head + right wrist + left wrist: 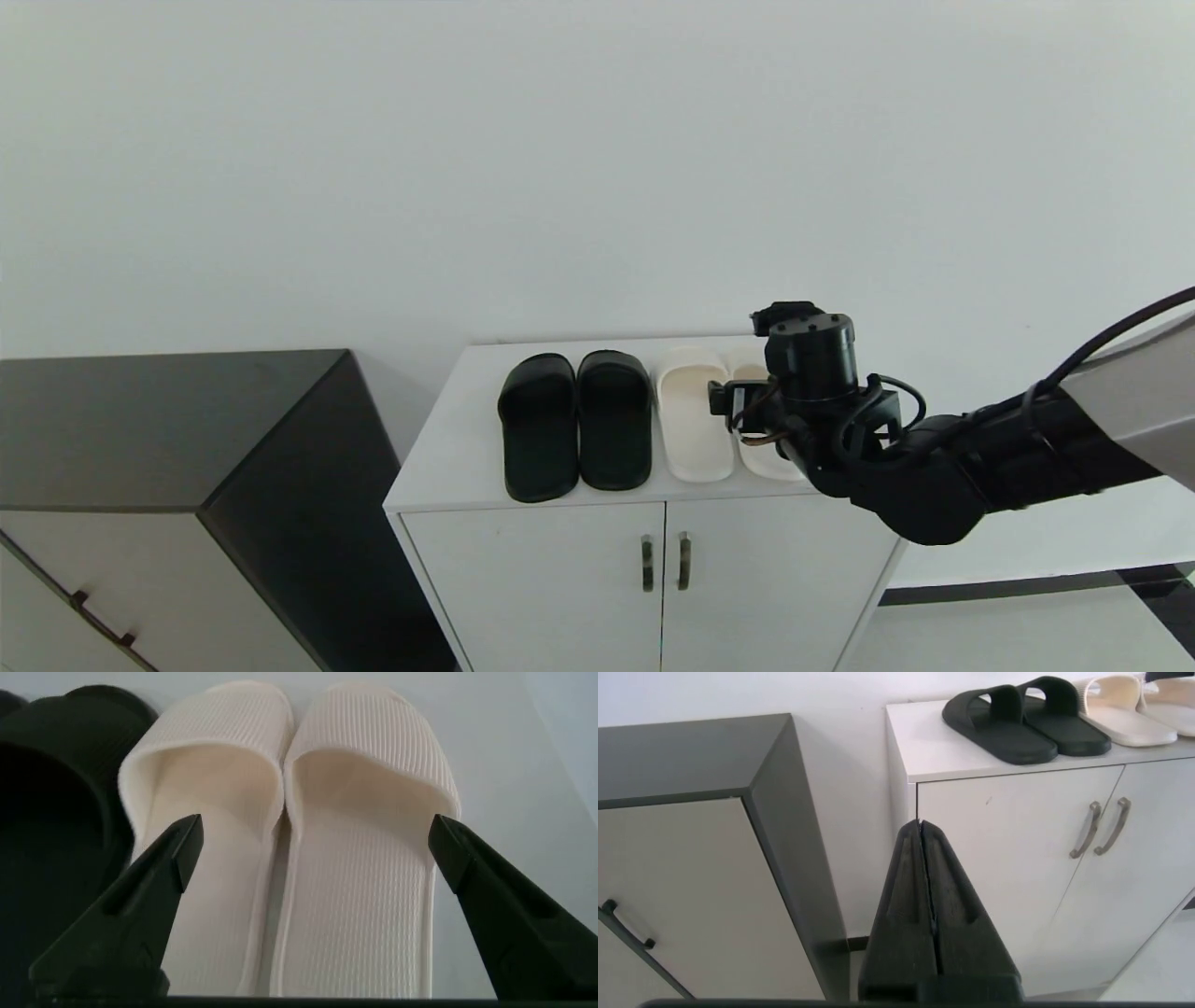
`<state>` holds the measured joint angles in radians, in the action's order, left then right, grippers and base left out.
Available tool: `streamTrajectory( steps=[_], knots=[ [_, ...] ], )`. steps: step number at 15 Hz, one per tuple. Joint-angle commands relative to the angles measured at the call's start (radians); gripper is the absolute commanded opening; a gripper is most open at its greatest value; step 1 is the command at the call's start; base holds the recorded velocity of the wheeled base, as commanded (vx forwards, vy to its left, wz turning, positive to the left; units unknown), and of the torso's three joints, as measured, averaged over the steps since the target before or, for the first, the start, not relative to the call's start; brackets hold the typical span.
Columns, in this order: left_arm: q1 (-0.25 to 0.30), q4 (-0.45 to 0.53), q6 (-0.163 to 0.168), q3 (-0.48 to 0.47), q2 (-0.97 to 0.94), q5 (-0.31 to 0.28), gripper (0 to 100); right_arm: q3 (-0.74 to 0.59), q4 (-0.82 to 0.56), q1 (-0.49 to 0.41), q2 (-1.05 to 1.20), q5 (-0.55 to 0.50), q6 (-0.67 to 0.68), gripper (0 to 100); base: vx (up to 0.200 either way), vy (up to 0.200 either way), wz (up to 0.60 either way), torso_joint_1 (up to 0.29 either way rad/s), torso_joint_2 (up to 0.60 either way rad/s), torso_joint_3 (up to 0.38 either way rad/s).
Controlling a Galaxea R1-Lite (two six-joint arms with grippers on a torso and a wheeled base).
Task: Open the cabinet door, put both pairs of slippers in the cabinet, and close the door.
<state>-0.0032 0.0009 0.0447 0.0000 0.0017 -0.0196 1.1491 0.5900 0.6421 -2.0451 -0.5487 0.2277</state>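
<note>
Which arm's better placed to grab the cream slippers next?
Right. The right tool hangs open over the pair of cream ribbed slippers on the white cabinet top, one finger either side. The left tool is shut, low, short of the closed doors.

Ribbed matt cream slippers (693, 429); smooth matt black slippers (569, 420); smooth white cabinet (448, 457)

The white cabinet (523, 579) carries 2 plain black slippers (540, 429) and 2 ribbed cream slippers (693, 420); beside it stands a dark cabinet (168, 420).
</note>
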Motion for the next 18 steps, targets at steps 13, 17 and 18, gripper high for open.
streamTrajectory(
  steps=[13,17,18],
  knots=[
    [0.002,0.001,-0.005,0.0,0.001,0.001,0,0.334,0.014,-0.059,-0.297,0.029,-0.085,100,0.0,0.0,0.0,0.0,0.0,0.0],
    [0.0,0.001,-0.005,0.0,0.001,0.001,0,0.371,0.013,-0.061,-0.319,0.029,-0.087,0,0.0,0.0,0.0,0.0,0.0,0.0],
    [0.0,0.001,-0.006,0.0,0.001,0.001,0,0.371,0.014,-0.061,-0.319,0.027,-0.088,0,0.0,0.0,0.0,0.0,0.0,0.0]
  ],
)
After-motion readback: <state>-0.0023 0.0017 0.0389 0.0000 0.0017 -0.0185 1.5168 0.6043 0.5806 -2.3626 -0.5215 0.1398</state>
